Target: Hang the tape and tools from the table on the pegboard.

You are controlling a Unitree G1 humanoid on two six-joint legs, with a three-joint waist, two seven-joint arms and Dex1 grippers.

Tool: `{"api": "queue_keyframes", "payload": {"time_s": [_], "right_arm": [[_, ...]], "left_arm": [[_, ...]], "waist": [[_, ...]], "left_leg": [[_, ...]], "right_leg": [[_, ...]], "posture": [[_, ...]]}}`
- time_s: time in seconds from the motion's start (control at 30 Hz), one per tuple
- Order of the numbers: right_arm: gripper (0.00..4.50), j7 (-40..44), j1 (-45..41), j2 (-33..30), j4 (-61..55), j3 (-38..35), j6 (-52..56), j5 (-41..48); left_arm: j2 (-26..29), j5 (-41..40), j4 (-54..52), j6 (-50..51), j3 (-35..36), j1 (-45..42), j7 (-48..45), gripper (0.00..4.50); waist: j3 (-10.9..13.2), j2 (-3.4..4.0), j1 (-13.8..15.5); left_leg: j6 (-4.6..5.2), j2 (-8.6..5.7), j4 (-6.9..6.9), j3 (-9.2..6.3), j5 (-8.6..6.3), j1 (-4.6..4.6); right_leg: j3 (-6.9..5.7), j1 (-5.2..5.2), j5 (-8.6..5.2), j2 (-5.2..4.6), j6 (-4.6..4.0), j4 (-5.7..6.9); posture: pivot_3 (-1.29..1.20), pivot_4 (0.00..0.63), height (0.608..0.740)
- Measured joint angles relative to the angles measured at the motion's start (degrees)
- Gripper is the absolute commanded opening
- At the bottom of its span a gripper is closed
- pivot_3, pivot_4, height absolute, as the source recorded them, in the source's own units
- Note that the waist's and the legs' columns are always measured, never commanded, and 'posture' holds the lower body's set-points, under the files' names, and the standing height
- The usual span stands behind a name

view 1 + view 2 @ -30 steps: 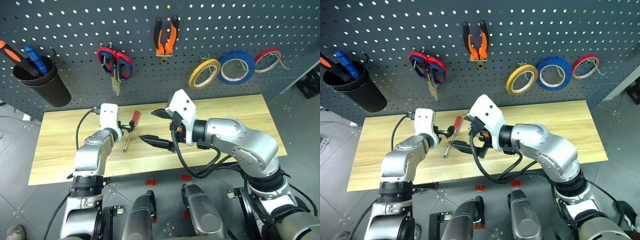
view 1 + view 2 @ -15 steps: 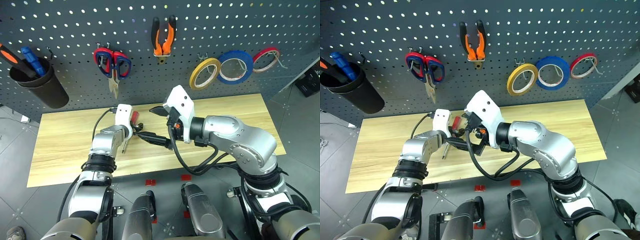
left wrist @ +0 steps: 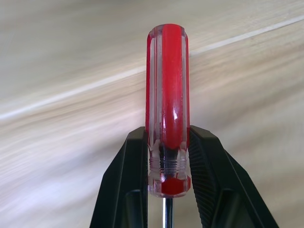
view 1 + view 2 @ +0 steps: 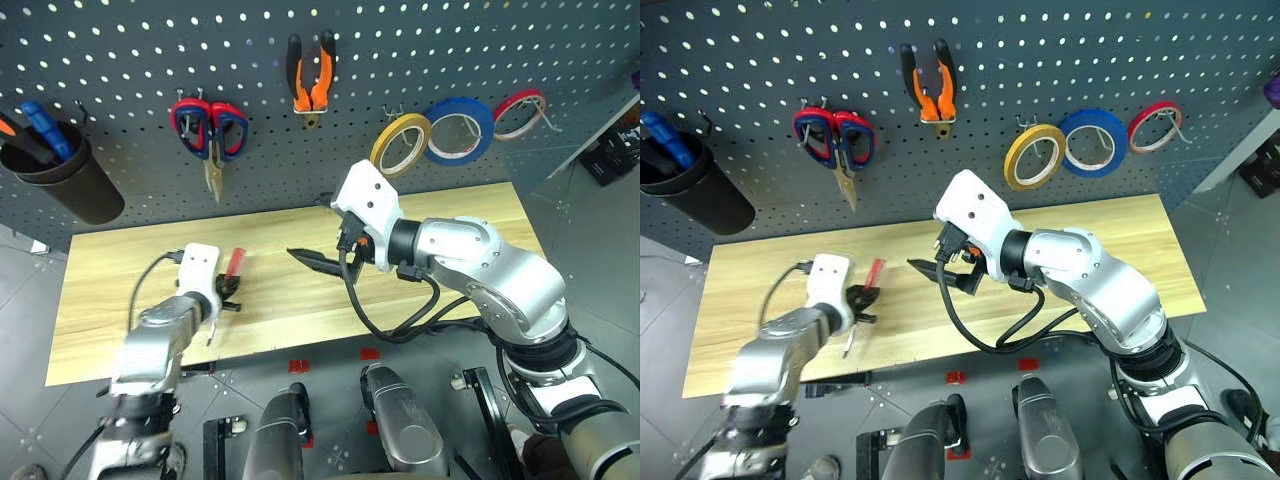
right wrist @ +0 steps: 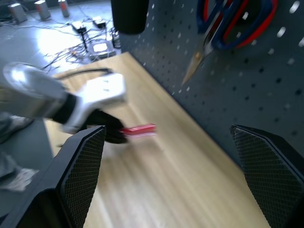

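Note:
My left gripper [image 3: 167,183] is shut on the red-handled screwdriver [image 3: 167,114], gripping the handle near the shaft. In the eye views the left gripper [image 4: 227,291] holds it over the left part of the wooden table [image 4: 120,290]; its steel shaft runs back under the wrist. My right gripper [image 4: 315,232] hovers open and empty above the table's middle, pointing toward the left one. On the pegboard [image 4: 130,60] hang the orange-and-black pliers [image 4: 308,72], scissors with red and blue handles [image 4: 208,125] and the yellow tape [image 4: 398,144].
A blue roll [image 4: 458,130] and a thin red-and-white roll [image 4: 520,107] hang right of the yellow tape. A black cup [image 4: 58,178] with orange and blue screwdrivers hangs at the pegboard's left. Bare wood lies on the table's right half [image 4: 480,210].
The left gripper closed on the screwdriver's handle, then drew back with it toward the left and the table's front edge. The right gripper stayed open and rolled a little.

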Motion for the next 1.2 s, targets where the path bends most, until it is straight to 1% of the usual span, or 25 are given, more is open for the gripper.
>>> {"api": "queue_keyframes", "payload": {"time_s": [0.13,0.2,0.27,0.33,0.4,0.43,0.5,0.57,0.6,0.7,0.83,0.93,1.1,1.2], "right_arm": [[4.50,-0.5,-0.5,2.1,-0.7,0.0,-0.9,-0.9],[4.50,-0.4,-0.5,2.8,-0.9,-0.5,-1.4,-0.6],[4.50,-0.1,-0.5,3.7,-0.9,-1.7,-2.0,-0.2],[4.50,0.1,-1.1,4.7,-0.5,-4.7,-2.8,0.9],[4.50,0.6,-2.6,5.0,0.2,-7.3,-3.8,1.9],[4.50,1.0,-3.2,4.9,0.6,-8.1,-4.6,2.0],[4.50,1.8,-3.4,4.3,1.3,-9.0,-5.5,2.2],[4.50,2.4,-3.5,4.1,2.0,-9.2,-5.9,2.2],[4.50,2.5,-3.6,4.2,2.2,-9.2,-6.2,2.2],[4.50,2.5,-3.7,4.4,3.2,-9.2,-7.2,2.0],[4.50,2.5,-4.5,5.6,4.0,-8.9,-8.4,1.7],[4.50,2.4,-5.1,6.4,4.2,-7.8,-9.6,1.1],[4.50,2.4,-5.1,7.3,5.4,-6.6,-10.8,0.0],[4.50,2.5,-5.1,7.5,5.4,-6.2,-11.0,-0.2]], "left_arm": [[-0.1,-2.7,-14.7,1.2,5.3,5.8,0.7,0.86],[-0.1,-4.7,-21.1,1.5,7.8,6.8,0.6,0.87],[0.6,-6.6,-24.5,1.5,10.2,6.4,0.0,0.86],[3.6,-9.4,-25.3,1.3,14.1,2.8,-1.6,0.86],[6.9,-11.9,-25.6,0.7,18.6,-3.0,-2.0,0.86],[8.5,-12.9,-25.6,0.3,20.3,-5.9,-2.1,0.86],[9.6,-15.3,-25.2,0.3,22.9,-11.8,-0.8,0.86],[10.2,-17.1,-23.6,0.9,24.7,-19.1,1.9,0.86],[11.3,-17.5,-22.2,1.0,25.1,-21.7,2.6,0.86],[14.9,-17.3,-17.6,-1.5,25.1,-26.9,3.2,0.86],[16.0,-14.0,-9.3,-9.7,23.5,-26.7,1.9,0.86],[16.0,-9.8,-2.0,-19.2,21.6,-26.0,1.4,0.86],[14.1,-5.0,8.5,-33.4,20.0,-27.3,2.9,0.86],[13.4,-3.6,11.8,-38.0,17.9,-28.6,3.7,0.86]], "waist": [[-0.1,-0.09,0.8],[-0.1,-0.11,1.2],[-0.1,-0.12,1.5],[-0.1,-0.13,1.8],[-0.2,-0.15,1.9],[-0.2,-0.17,1.9],[-0.4,-0.19,1.9],[-0.5,-0.34,1.7],[-0.5,-0.41,1.6],[-0.8,-0.41,1.1],[-1.1,-0.39,0.6],[-1.2,-0.42,0.4],[-1.6,-0.50,0.4],[-1.8,-0.75,0.4]], "left_leg": [[0.03,-0.02,0.02,-0.01,-0.02,-0.02],[0.02,-0.03,0.02,-0.02,-0.01,-0.02],[0.02,-0.03,0.02,-0.03,-0.01,-0.01],[-0.01,-0.02,0.02,-0.11,0.01,-0.03],[-0.05,-0.03,0.03,-0.12,0.04,-0.02],[-0.24,-0.04,0.02,-0.11,0.15,-0.02],[-0.25,-0.06,0.03,-0.10,0.16,-0.02],[-0.26,-0.06,0.03,-0.09,0.16,-0.05],[-0.26,-0.06,0.03,-0.09,0.17,-0.05],[-0.27,-0.08,0.02,-0.02,0.17,-0.02],[-0.32,-0.06,0.00,-0.03,0.20,-0.02],[-0.32,-0.06,0.00,-0.04,0.20,-0.03],[-0.32,-0.09,0.01,-0.05,0.20,-0.04],[-0.32,-0.10,0.02,-0.05,0.20,-0.04]], "right_leg": [[-0.02,0.04,0.00,-0.02,0.00,-0.02],[-0.03,0.04,0.01,-0.02,-0.01,-0.01],[-0.06,0.04,0.01,-0.01,-0.02,0.03],[-0.14,0.01,0.06,0.01,-0.10,0.08],[-0.17,0.02,0.08,0.01,-0.12,0.08],[-0.17,0.02,0.08,0.01,-0.12,0.05],[-0.17,0.02,0.08,0.00,-0.12,0.06],[-0.18,0.00,0.08,0.01,-0.12,0.08],[-0.19,0.00,0.08,0.01,-0.12,0.09],[-0.15,-0.03,0.08,0.02,-0.12,0.10],[-0.14,-0.11,0.09,0.02,-0.13,0.12],[-0.15,-0.12,0.10,0.01,-0.16,0.11],[-0.16,-0.15,0.15,-0.02,-0.23,0.11],[-0.16,-0.16,0.15,-0.02,-0.24,0.12]], "posture": [[-0.33,0.307,0.740],[-0.30,0.298,0.740],[-0.28,0.289,0.740],[-0.28,0.284,0.740],[-0.27,0.274,0.740],[-0.27,0.272,0.740],[-0.27,0.266,0.740],[-0.27,0.256,0.740],[-0.27,0.254,0.740],[-0.27,0.247,0.740],[-0.29,0.245,0.740],[-0.28,0.240,0.740],[-0.28,0.239,0.740],[-0.29,0.237,0.740]]}}
